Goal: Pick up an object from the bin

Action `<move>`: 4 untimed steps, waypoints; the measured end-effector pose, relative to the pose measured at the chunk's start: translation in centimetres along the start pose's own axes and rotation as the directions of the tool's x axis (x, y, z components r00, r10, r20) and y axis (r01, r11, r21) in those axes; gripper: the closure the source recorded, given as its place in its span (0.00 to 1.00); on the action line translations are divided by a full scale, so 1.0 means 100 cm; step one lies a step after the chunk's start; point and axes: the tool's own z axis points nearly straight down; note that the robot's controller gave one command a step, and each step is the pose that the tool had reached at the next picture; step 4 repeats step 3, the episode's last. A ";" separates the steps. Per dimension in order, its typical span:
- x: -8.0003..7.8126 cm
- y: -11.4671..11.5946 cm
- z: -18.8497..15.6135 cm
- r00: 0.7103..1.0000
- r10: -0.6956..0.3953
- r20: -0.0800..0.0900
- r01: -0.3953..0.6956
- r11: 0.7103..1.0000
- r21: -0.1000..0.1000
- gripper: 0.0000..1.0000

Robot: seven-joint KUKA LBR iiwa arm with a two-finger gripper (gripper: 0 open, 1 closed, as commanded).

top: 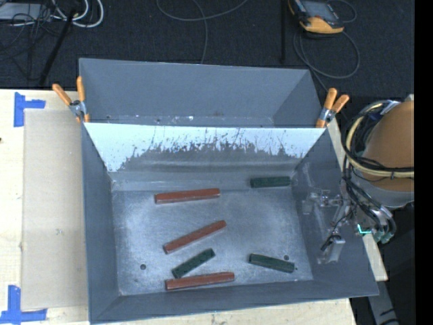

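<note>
We judge the pick as not yet begun: nothing is lifted, and every candidate lies flat on the floor of the grey metal bin (98, 202), whose sheet walls slope inward and whose floor is scuffed and speckled pale. Starting at the bin's left half, the back brown bar (187, 196) lies near the foot of the bin's rear wall, a long, flat, matte reddish strip, nearly level. Toward the bin's front, the short green bar (193, 263) is dark, dull and stubby, lying on a slant. Just above it, at the bin's middle, the middle brown bar (195, 236) slants the same way, and the front brown bar (200, 281) runs along the bin's front wall. In the bin's right half, the back green bar (270, 181) sits close to the rear wall and the front green bar (271, 263) lies near the front right corner. All six look rigid, straight-edged and thin, so we expect them to need a low, close grip. The metal gripper (329, 248) hangs by the bin's right wall, over the slope rather than over any bar. Whether the jaws are released or clenched we cannot tell, and we see nothing in them. The approach, the grasp and the lift all remain to be done.
</note>
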 end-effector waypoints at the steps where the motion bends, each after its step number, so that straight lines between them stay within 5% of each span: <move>1: 0.006 0.040 0.154 0.999 0.035 0.016 -0.036 0.999 0.001 0.00; 2: 0.009 0.040 0.153 1.000 0.030 0.007 -0.030 1.000 0.002 1.00; 3: -0.016 0.039 0.004 1.000 0.003 0.017 -0.003 1.000 0.003 1.00; 4: -0.016 0.039 0.004 1.000 0.003 0.017 -0.003 1.000 0.003 1.00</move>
